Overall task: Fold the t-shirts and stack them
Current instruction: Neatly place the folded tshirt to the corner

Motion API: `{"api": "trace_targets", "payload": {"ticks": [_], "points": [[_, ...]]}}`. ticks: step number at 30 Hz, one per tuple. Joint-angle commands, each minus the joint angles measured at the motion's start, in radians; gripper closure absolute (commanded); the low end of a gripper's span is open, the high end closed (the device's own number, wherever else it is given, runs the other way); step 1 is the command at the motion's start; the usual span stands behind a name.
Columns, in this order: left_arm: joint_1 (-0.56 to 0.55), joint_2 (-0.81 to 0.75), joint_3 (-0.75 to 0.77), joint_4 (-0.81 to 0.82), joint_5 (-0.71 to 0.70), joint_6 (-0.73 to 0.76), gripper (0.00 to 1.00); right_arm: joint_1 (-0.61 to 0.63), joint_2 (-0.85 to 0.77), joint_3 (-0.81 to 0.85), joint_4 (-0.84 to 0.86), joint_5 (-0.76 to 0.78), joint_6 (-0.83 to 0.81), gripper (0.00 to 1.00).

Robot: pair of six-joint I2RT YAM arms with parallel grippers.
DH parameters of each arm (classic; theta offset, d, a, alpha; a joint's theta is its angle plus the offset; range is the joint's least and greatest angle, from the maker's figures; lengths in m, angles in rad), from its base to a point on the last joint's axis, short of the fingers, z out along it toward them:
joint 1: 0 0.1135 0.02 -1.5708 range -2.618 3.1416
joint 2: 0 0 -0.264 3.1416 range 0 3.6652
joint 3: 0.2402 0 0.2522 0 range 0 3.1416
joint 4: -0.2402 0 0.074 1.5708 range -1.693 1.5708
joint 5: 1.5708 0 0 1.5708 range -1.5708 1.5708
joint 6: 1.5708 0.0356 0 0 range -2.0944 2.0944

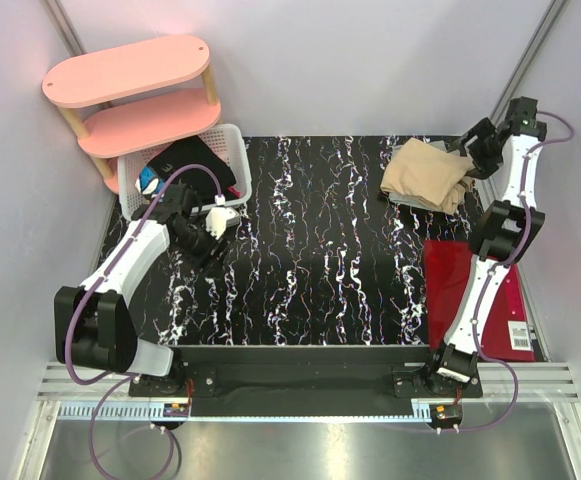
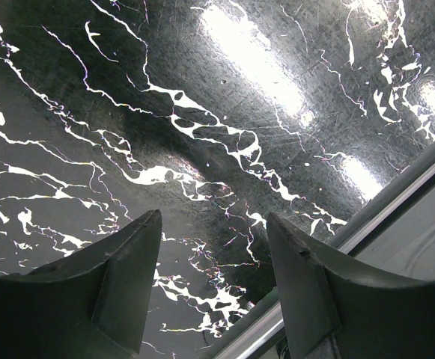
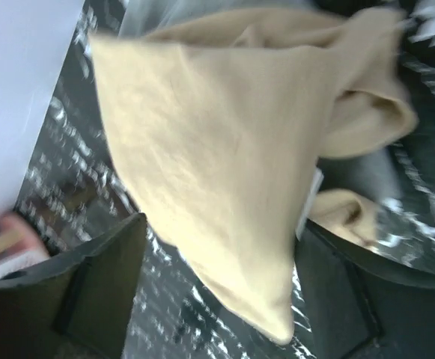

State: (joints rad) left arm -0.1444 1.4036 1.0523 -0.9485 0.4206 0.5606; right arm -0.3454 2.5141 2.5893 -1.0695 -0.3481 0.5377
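Tan t-shirt (image 1: pixel 428 175) bunched at counter (image 1: pixel 320 250) far right corner, over grey t-shirt (image 1: pixel 402 200) edge; we judge stack site. Right pincer (image 1: pixel 465 150) wide, straddling cloth, clamping nothing. Left pincer (image 1: pixel 225 220) wide, empty, over counter's left part, about midway front to back.

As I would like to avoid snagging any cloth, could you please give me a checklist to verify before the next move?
1. Right gripper released: ok, the fingers stand wide apart and the tan t-shirt corner between them is unpinched.
2. Tan t-shirt folded flat: not ok, it lies bunched with loose folds.
3. Grey t-shirt folded: cannot tell, only an edge shows under the tan one.
4. Left gripper free: ok, open and empty over the bare table.
5. Red folder clear of the shirts: ok, it lies apart from them, though the right arm crosses over it.
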Motion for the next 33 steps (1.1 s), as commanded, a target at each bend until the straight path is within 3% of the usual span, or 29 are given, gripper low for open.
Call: {"api": "trace_targets", "payload": {"ticks": [1, 4, 10, 16, 22, 27, 33], "points": [[0.005, -0.009, 0.003, 0.022, 0.037, 0.015, 0.37, -0.004, -0.126, 0.101, -0.093, 0.260, -0.041, 0.14], [0.005, -0.009, 0.006, 0.022, 0.030, 0.015, 0.37, -0.001, -0.165, 0.097, -0.103, 0.246, -0.028, 0.15], [0.005, -0.002, 0.021, 0.020, 0.032, 0.009, 0.37, 0.051, -0.261, -0.059, 0.065, -0.127, 0.056, 0.19], [0.005, -0.009, 0.018, 0.020, 0.021, 0.010, 0.37, 0.077, -0.125, -0.046, 0.095, -0.219, 0.099, 0.17], [0.005, -0.002, 0.025, 0.020, 0.017, 0.010, 0.37, 0.069, 0.041, -0.058, 0.095, -0.215, 0.113, 0.18], [0.005, -0.003, 0.026, 0.022, 0.014, 0.013, 0.37, 0.068, 0.074, -0.181, 0.098, -0.134, 0.073, 0.15], [0.005, 0.003, 0.015, 0.024, 0.015, 0.015, 0.37, 0.068, 0.085, -0.155, 0.077, -0.142, 0.039, 0.11]]}}
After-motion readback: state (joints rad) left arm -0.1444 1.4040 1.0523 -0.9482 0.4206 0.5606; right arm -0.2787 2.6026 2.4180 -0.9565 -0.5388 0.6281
